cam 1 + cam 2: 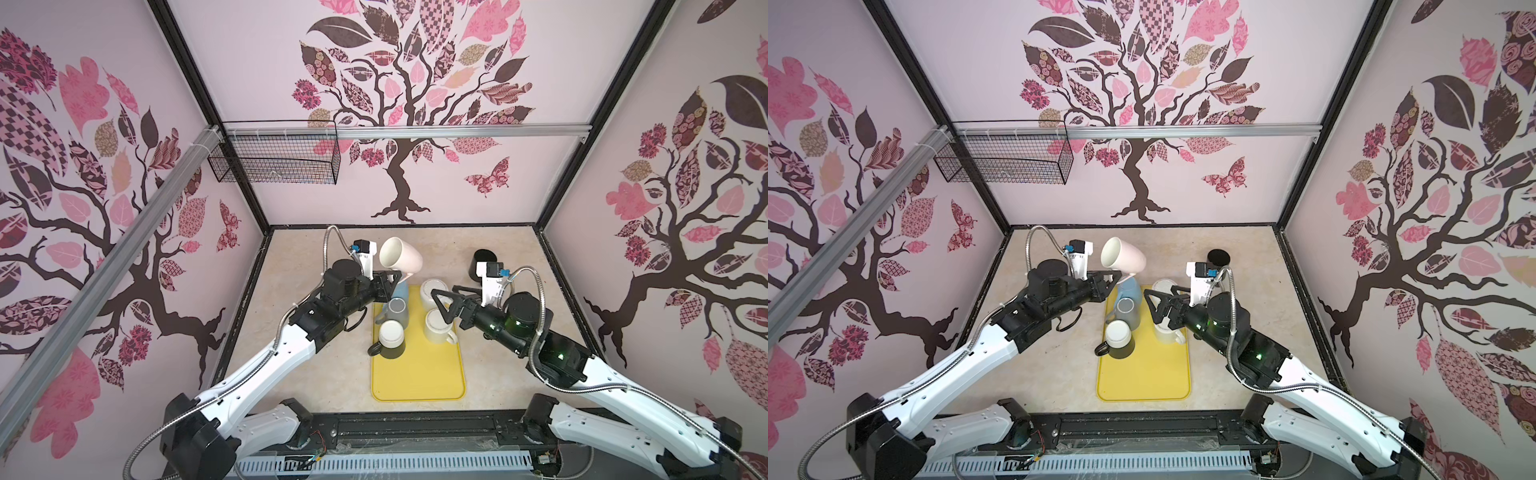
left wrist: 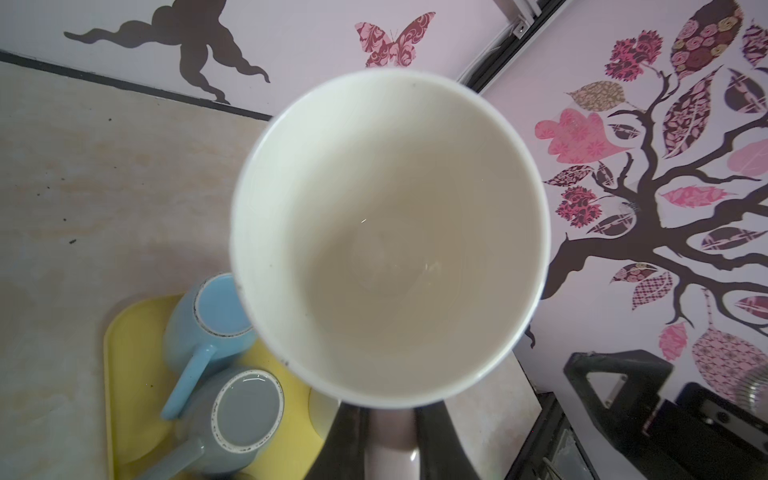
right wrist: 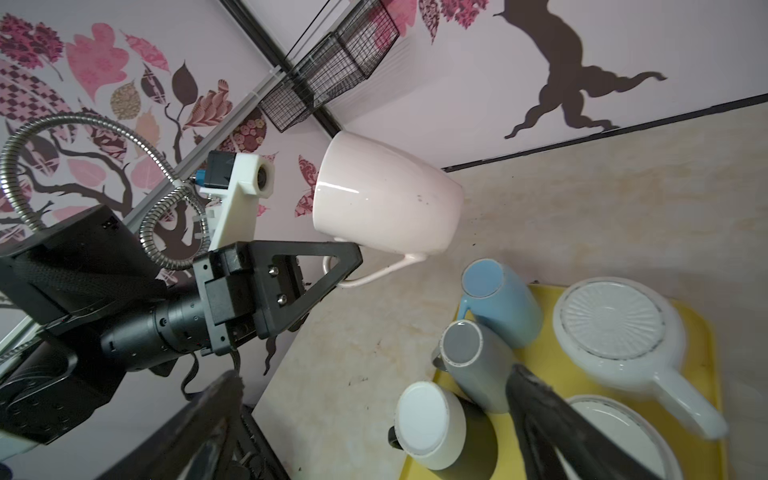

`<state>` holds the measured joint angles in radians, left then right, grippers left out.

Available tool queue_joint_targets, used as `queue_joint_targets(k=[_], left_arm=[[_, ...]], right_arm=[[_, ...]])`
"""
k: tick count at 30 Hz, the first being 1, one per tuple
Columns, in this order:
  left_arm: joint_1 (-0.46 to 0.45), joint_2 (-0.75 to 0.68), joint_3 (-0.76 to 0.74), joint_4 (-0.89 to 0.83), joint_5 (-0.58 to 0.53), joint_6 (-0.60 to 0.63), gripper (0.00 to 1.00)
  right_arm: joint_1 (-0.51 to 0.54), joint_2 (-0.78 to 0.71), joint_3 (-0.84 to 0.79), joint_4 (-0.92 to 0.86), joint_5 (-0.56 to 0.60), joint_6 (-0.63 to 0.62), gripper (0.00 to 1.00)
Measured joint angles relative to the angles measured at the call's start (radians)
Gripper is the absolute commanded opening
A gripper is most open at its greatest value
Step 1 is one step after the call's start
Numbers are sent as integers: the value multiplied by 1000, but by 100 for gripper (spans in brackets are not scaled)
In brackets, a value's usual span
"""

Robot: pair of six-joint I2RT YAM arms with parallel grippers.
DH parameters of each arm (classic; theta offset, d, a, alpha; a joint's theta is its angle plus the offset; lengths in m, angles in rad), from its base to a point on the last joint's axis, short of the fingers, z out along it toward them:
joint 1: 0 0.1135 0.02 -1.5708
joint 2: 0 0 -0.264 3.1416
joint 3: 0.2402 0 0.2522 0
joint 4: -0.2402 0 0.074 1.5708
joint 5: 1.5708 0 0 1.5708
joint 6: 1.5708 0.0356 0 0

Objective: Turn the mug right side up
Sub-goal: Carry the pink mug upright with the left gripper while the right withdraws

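Pale pink ceramic mug [image 1: 401,253] is off the tray and airborne. It hangs over the beige stone-look tabletop [image 1: 340,386], just behind the far left corner of the yellow plastic tray [image 1: 417,374] and above the upside-down light blue mug [image 1: 401,286]. Attitude: roughly on its side, mouth tipped up and toward the left arm, handle underneath. Left wrist view looks straight into the mug [image 2: 390,232], and it's empty.

Left gripper [image 3: 349,257] is clamped on the thin handle loop, jaws nearly together. That's the only hold on it. Right gripper [image 1: 438,307] is spread wide with nothing in it, hanging over the right half of the tray above the two white upside-down mugs [image 1: 432,291], clear of the pink one.

Step, as I read it: mid-flip — lift done, rotation partly done, placement not started.

Next move needs more wrist roll until the rim is level and facing up. Then descend onto bare tabletop left of or behind the tray, not onto the inverted grey mug [image 1: 395,309] or the dark green mug with the white base [image 1: 390,338]. Base flat before the jaws part. A handle-only grip likely lets the body swing about the pinch — so slow roll, slow set-down. Black cup [image 1: 482,262] at far right is well apart, no conflict.
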<state>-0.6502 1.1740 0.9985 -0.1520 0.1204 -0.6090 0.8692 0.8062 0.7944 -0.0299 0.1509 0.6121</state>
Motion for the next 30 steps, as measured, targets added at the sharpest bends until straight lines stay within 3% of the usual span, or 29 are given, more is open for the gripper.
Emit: queue_joint_targets(k=[5,9,16,24,30], left_arm=[[-50,165,167,-101,-43,57,0],[-95,314,336,-185,-69,95,0],[-132,511,555,-294,-118,143,0],[-136,711,737,-386,-203,222,0],[-136,882,934,-468,-224,281,0]], right_arm=[[0,-111,-28,-79,99,-29,100],[0,-195,-11,-156,242,-29,100],[0,-171,101,-295,471,-57,100],[-11,-93,123,-340,518,-86,100],[-116,-90,115,-340,454,-90,100]])
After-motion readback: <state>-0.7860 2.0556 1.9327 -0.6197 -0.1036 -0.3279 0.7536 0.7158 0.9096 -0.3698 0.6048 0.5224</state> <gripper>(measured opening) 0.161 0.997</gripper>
